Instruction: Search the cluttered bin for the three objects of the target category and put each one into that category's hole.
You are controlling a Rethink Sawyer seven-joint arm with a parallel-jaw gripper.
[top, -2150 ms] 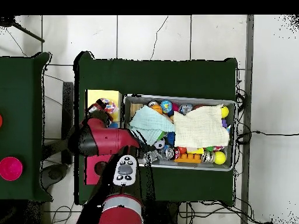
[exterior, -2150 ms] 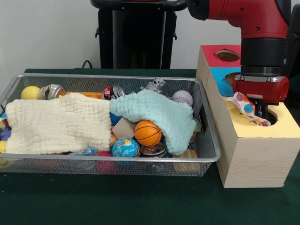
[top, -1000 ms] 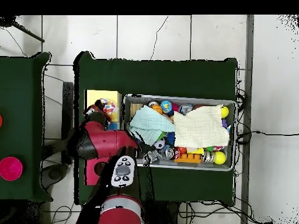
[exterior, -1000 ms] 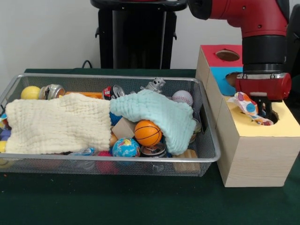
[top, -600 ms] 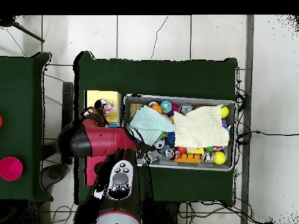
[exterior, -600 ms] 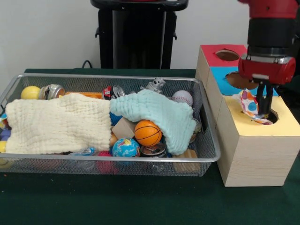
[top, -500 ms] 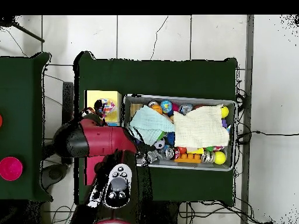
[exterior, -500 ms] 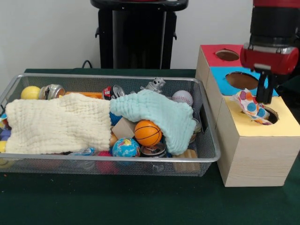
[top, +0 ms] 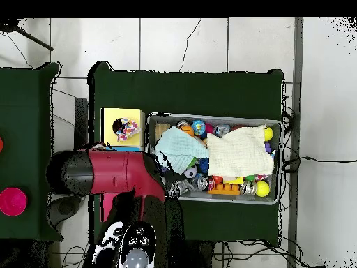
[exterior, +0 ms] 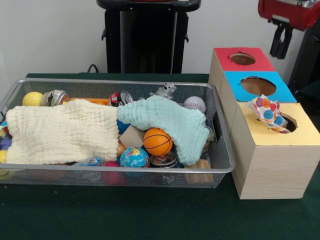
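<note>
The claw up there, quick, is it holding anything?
Gripper: holding nothing, raised high above the blue hole; whether it is open or shut cannot be told.

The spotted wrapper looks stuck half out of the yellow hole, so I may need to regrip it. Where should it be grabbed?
Judging by its pose, take the spotted wrapper by its crumpled upper end, which sticks up above the yellow box top beside the hole. Come straight down from above; its lower end already dips into the hole.
</note>
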